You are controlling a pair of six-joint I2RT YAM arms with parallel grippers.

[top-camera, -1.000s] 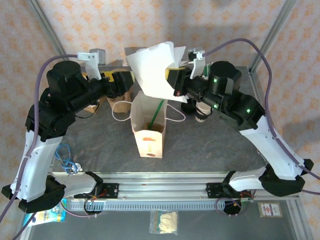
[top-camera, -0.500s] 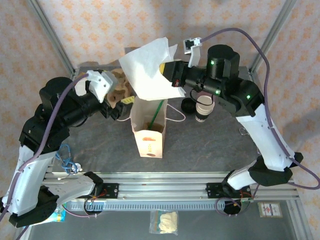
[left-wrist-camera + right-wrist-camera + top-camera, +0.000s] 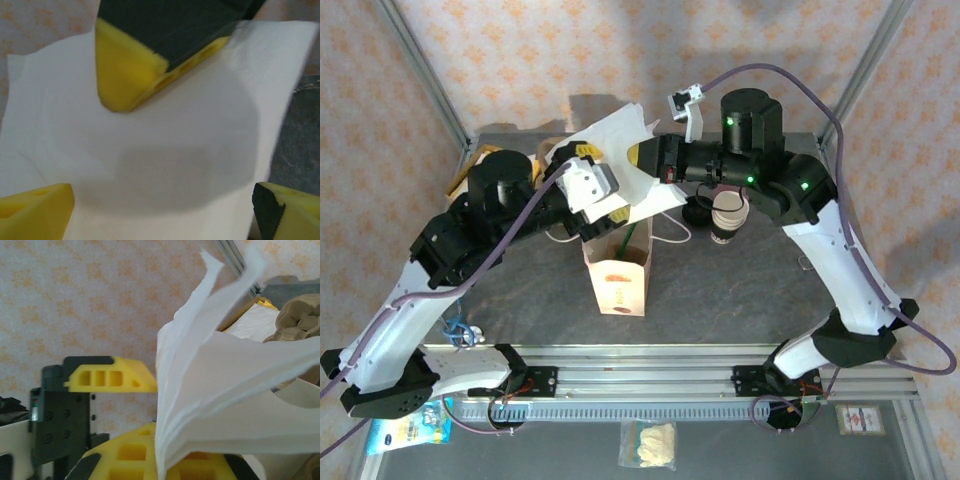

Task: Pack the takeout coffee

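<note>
Grey surface (image 3: pixel 740 290): stone-look slab w/ both arms bolted at near edge; carried the bag & cup.
Paper bag (image 3: pixel 617 262): stood upright mid-surface, mouth open to the top; thin green stick (image 3: pixel 638 224) leaned inside it.
White napkins (image 3: pixel 638 178): sheaf of several sheets held up in the air above the bag's mouth, sheets fanning apart at their free edges in the R wrist view (image 3: pixel 225 390); broad flat face turned to the L wrist cam (image 3: pixel 175 150).
R hand (image 3: pixel 645 155): fingers pressed together on one edge of the white napkins, yellow tip lying across the sheet in the L wrist view (image 3: pixel 132 75).
L hand (image 3: pixel 600 182): fingers spread wide apart, nothing gripped; sat just left of the napkins, facing them, over the bag's back-left corner. Yellow pads (image 3: pixel 32 212) at the frame's bottom corners, napkin face between & beyond.
Takeout coffee (image 3: pixel 726 218): upright on the surface, right of the bag & outside it, under the R arm, no hand on it.
Dark round item (image 3: pixel 697 212): just beside the cup's left; touching or not, couldn't tell.
</note>
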